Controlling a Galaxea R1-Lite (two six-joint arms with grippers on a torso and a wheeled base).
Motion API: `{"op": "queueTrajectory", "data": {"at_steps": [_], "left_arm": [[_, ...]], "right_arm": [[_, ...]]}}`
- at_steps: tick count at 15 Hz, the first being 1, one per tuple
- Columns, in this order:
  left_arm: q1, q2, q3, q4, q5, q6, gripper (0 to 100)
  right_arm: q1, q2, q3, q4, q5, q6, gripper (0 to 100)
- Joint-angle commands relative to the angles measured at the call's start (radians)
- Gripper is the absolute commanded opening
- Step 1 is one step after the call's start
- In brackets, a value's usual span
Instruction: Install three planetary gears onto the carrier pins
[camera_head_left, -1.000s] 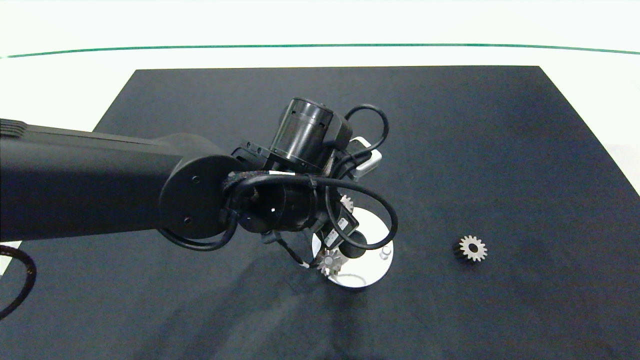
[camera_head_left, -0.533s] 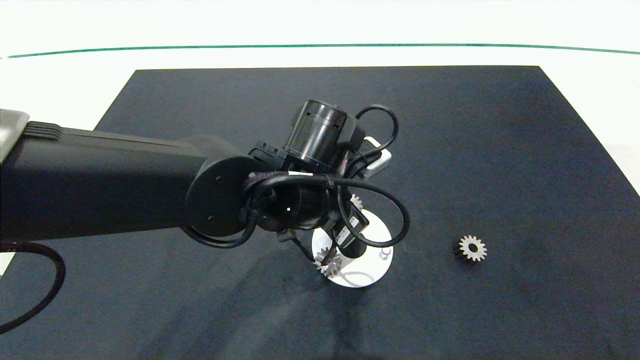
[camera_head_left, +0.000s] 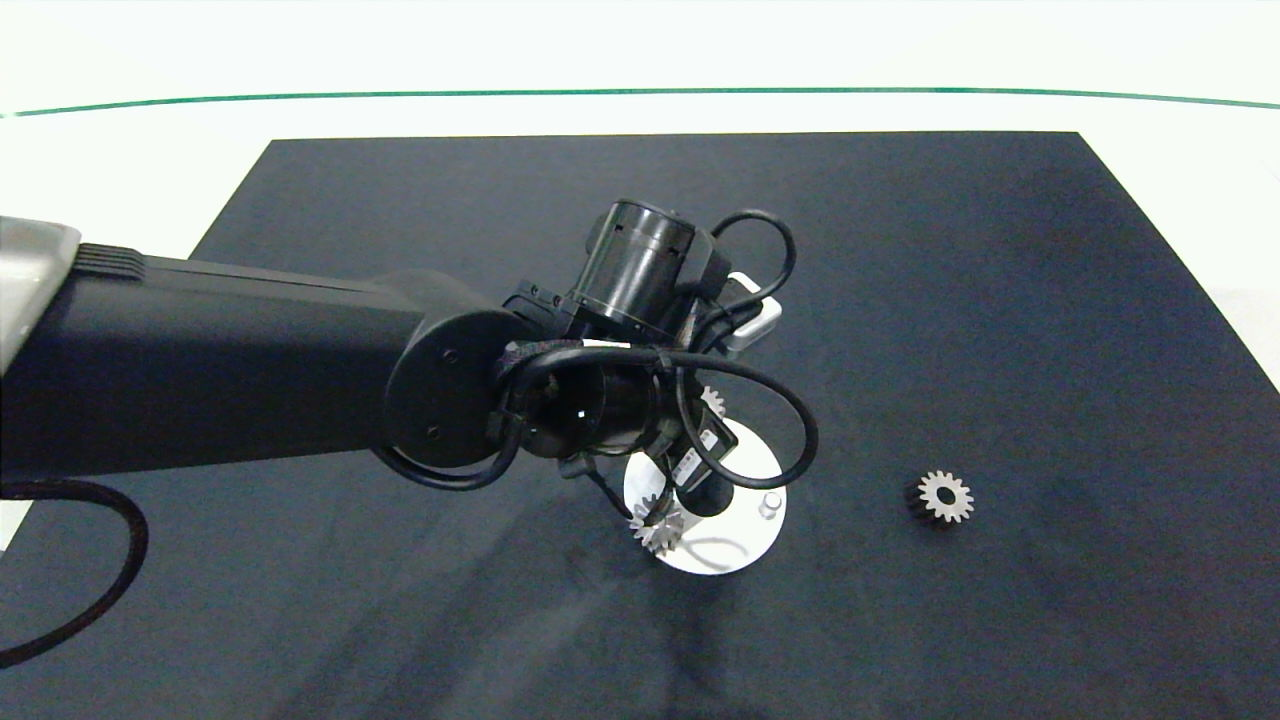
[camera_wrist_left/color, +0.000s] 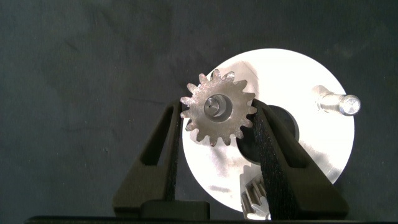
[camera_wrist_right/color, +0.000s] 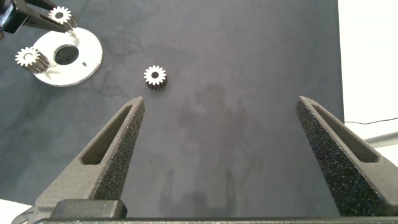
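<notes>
Black mat (camera_head_left: 1000, 300) is spread on the desk. White disc (camera_wrist_left/color: 311, 74) sits mid-mat. Left tool (camera_wrist_left/color: 217, 121) is clamped on a gear (camera_wrist_left/color: 217, 114) on a disc pin. Right tool (camera_wrist_right/color: 221, 149) is held wide open, empty, well apart. Second gear (camera_head_left: 711, 401) is seated; third gear (camera_head_left: 944, 496) lies loose on the mat; one pin (camera_wrist_left/color: 339, 104) is bare.

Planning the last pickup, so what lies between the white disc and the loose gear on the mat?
Only bare dark mat lies between the flat white round disc and the small loose silver-grey metal gear; head and right wrist views both show it.
</notes>
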Motion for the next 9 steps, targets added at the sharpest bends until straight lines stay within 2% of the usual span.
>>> {"op": "queueTrajectory", "data": {"at_steps": [1, 9], "left_arm": [[0.0, 0.003, 0.0, 0.003, 0.003, 0.002, 4], [0.003, -0.006, 0.008, 0.004, 0.001, 0.001, 4]], "right_arm": [[0.002, 0.0, 0.0, 0.002, -0.001, 0.0, 100], [0.002, 0.0, 0.0, 0.002, 0.0, 0.0, 100]]}}
